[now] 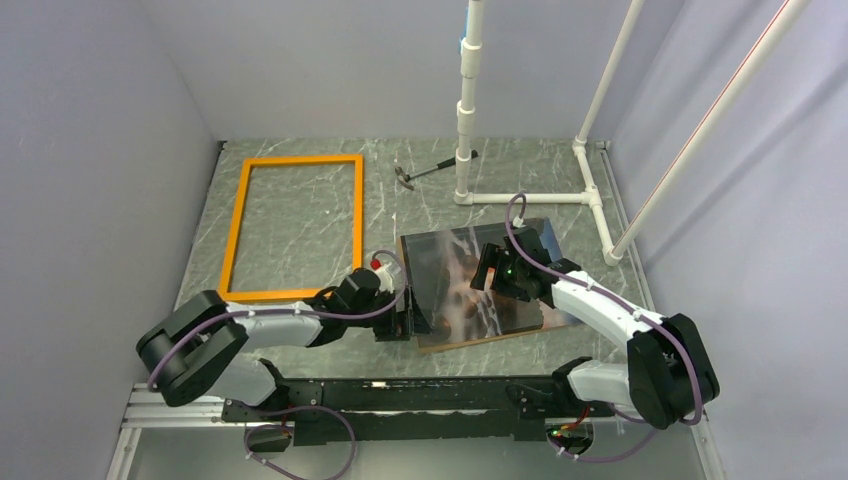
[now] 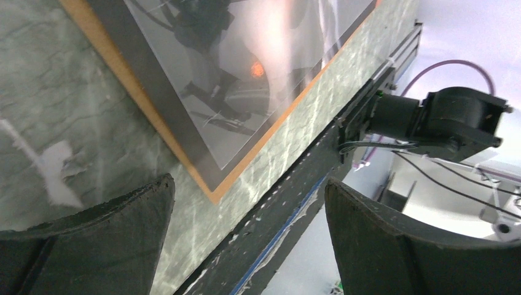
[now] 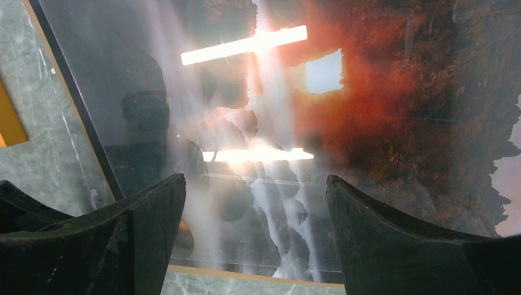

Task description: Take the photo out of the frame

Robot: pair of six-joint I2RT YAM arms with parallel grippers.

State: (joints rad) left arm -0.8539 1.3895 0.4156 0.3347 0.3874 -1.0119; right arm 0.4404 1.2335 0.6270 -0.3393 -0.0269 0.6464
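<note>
Both pairs of jaws stand apart, empty, since the photo [image 1: 445,285] already lies flat on the worktop [image 1: 520,170] beneath the right arm [image 1: 595,300], well apart from the bare frame [image 1: 300,161], apparently freed.

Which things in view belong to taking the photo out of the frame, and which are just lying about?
Part of the job:
- the photo, lying flat, glare on its face
- the orange frame, lying empty to the photo's left, apart from it

Just lying about:
- small hammer-like tool, behind the photo
- white PVC pipe stand, at the back right
</note>
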